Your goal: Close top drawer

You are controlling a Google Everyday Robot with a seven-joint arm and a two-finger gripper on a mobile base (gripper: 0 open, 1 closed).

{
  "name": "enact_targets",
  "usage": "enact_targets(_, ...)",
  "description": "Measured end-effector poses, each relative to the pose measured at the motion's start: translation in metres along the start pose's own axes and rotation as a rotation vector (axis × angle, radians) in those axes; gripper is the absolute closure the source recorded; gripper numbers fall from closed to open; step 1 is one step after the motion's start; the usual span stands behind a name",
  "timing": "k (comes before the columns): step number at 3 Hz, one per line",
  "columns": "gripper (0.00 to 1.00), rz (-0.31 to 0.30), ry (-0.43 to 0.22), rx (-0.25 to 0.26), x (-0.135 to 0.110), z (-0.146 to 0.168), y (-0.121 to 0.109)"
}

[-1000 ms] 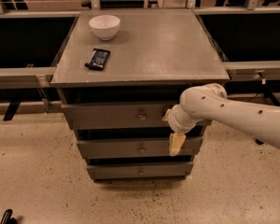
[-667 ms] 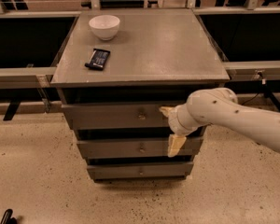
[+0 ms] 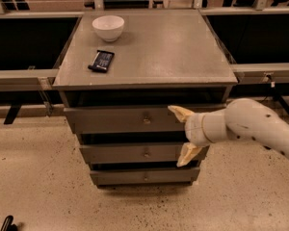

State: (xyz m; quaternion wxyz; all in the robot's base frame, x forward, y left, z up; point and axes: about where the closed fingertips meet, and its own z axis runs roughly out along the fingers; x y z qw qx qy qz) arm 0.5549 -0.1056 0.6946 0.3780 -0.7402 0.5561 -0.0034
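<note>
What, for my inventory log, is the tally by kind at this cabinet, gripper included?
Drawers: 3 (top drawer, middle drawer, bottom drawer)
Bowl: 1
Packet: 1
Gripper: 1, open, before the drawers' right side
Total: 6

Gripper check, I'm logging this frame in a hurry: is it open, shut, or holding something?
Gripper: open, holding nothing, fingers spread in front of the top drawer, right of its knob.
</note>
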Motion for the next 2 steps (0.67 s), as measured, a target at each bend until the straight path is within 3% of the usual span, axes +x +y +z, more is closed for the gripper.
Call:
enact_targets(1,0.0,-0.046,-0.018,0.039,0.011,-0.0252,0.0072)
enact_targets(2,0.0,-0.046,-0.018,0.039,0.011,-0.0252,0.0072)
